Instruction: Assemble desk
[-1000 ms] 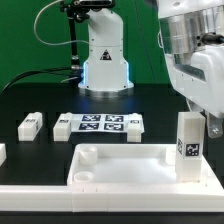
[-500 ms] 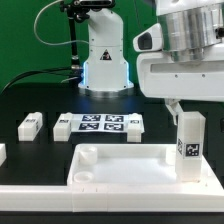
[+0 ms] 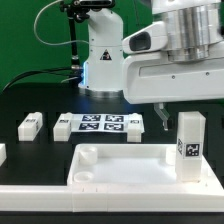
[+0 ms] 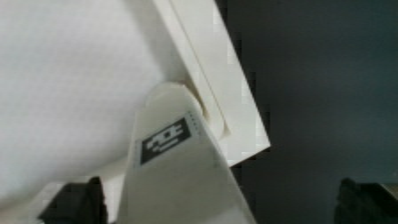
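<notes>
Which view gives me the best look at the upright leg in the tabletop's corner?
The exterior view: the upright leg shows nearly whole, tag facing, standing in the tabletop. The wrist view shows only part of it, close and foreshortened, beside the tabletop's rim.

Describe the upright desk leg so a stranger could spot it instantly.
Find the big white tabletop at the front of the black table. At its corner on the exterior view's right stands a square white leg. Unlike the loose legs lying flat, it is upright.
</notes>
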`<control>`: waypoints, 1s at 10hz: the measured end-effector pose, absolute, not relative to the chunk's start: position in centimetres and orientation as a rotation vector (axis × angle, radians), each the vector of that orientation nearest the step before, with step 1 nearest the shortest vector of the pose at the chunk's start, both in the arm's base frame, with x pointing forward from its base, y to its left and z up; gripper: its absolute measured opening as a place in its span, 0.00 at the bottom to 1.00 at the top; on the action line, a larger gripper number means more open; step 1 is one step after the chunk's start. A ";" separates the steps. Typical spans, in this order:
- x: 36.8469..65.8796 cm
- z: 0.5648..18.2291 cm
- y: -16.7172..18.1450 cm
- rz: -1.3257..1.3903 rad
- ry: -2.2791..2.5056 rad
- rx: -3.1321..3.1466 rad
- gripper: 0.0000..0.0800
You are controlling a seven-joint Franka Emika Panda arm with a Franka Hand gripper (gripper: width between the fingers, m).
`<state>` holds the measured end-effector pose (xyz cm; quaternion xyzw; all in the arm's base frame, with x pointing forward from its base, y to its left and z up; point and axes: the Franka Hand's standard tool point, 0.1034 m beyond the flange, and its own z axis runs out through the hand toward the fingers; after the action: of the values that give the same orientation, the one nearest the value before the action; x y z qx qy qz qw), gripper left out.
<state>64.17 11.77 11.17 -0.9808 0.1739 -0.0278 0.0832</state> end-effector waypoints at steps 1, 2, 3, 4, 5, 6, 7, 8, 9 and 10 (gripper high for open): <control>64.8 11.6 11.8 -0.126 0.254 -2.994 0.81; 64.9 11.6 11.8 -0.152 -0.046 -3.039 0.81; 64.8 11.4 11.9 -0.151 -0.097 -3.041 0.81; 64.8 11.4 11.9 -0.148 -0.041 -3.040 0.77; 64.8 11.4 11.9 -0.148 -0.025 -3.039 0.61; 64.8 11.4 11.9 -0.145 0.024 -3.037 0.61; 64.9 11.4 11.8 -0.141 0.125 -3.033 0.44; 64.9 11.4 11.4 -0.134 0.266 -3.024 0.38; 64.9 11.4 11.3 -0.130 0.352 -3.014 0.38; 64.9 11.3 11.3 -0.123 0.463 -2.996 0.38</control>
<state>64.90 11.25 11.34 -0.9860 0.1523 -0.0406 0.0538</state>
